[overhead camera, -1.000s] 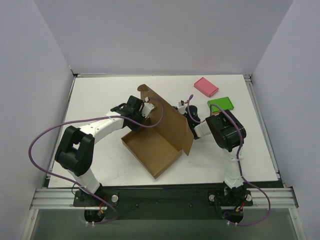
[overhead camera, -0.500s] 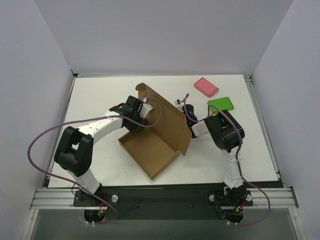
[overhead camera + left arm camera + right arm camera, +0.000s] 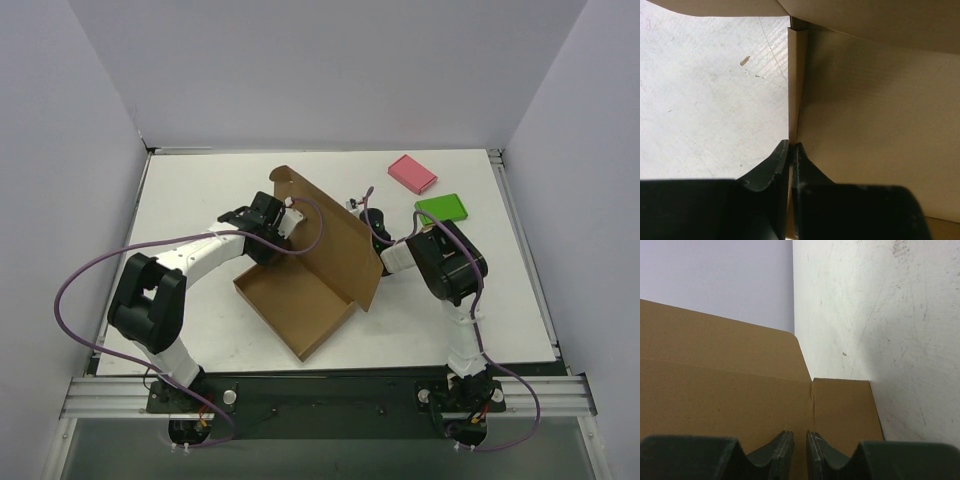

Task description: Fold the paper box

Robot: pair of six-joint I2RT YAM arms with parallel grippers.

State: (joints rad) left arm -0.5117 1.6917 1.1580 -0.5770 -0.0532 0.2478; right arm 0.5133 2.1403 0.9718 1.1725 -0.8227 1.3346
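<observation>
The paper box [image 3: 300, 300] is set left of the green block [image 3: 441, 208], 1 wall edge clamped by the left claw [image 3: 791, 146]; whether the right claw [image 3: 800, 432] is clamped cannot be told. The raised panel could be dropped through a slipping pinch.

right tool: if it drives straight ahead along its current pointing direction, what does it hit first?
The paper box. Its upright cardboard panel stands directly ahead of the right tool, seemingly right at the fingertips, though depth is hard to judge from the wrist view.
</observation>
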